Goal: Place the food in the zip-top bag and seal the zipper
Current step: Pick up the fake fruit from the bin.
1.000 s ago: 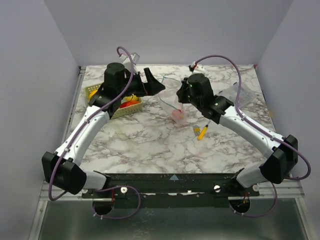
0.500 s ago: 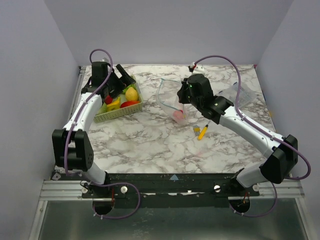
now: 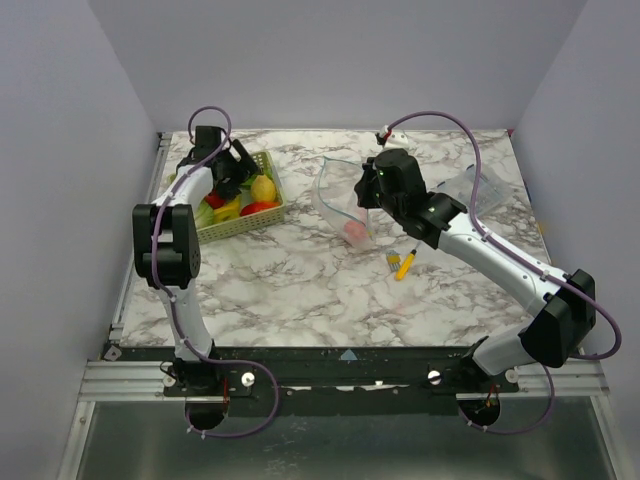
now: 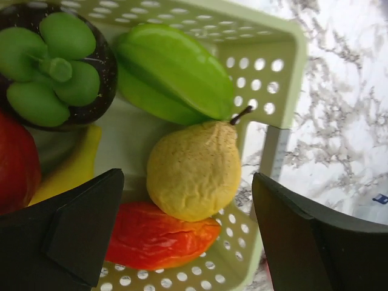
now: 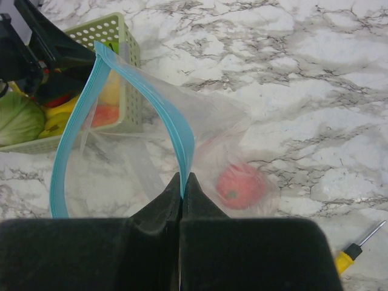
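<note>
The green basket (image 3: 246, 221) at the back left holds the food: a yellow pear (image 4: 193, 170), a red-orange piece (image 4: 160, 236), a green star fruit (image 4: 176, 79), a dark mangosteen (image 4: 51, 66). My left gripper (image 4: 185, 233) is open just above the basket, its jaws either side of the pear and red-orange piece; it also shows in the top view (image 3: 238, 170). My right gripper (image 5: 182, 193) is shut on the zipper (image 5: 173, 124) and holds the zip-top bag (image 3: 340, 200) open at mid table. A red fruit (image 5: 241, 187) lies inside the bag.
A screwdriver with a yellow handle and a metal shaft lies right of the bag. A smaller clear plastic piece (image 3: 462, 186) lies at the back right. The basket sits near the left wall.
My left arm has swung from beside the bag back left to the basket and lowered over the fruit. The right gripper and the bag have stayed put.
</note>
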Robot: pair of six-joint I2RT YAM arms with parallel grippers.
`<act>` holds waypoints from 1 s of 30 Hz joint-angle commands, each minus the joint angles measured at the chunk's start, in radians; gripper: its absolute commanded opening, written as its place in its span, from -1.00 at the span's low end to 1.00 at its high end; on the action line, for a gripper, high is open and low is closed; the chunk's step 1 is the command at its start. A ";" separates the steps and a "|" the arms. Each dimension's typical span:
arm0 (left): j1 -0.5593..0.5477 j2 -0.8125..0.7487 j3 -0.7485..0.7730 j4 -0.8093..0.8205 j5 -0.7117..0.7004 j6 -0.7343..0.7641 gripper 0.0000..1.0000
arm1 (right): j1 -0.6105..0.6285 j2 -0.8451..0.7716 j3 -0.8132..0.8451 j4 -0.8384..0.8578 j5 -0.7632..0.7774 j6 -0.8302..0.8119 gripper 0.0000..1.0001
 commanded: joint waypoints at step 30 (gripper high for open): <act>-0.021 0.109 0.028 -0.035 0.183 -0.137 0.06 | -0.005 -0.018 -0.012 0.012 -0.017 0.019 -0.99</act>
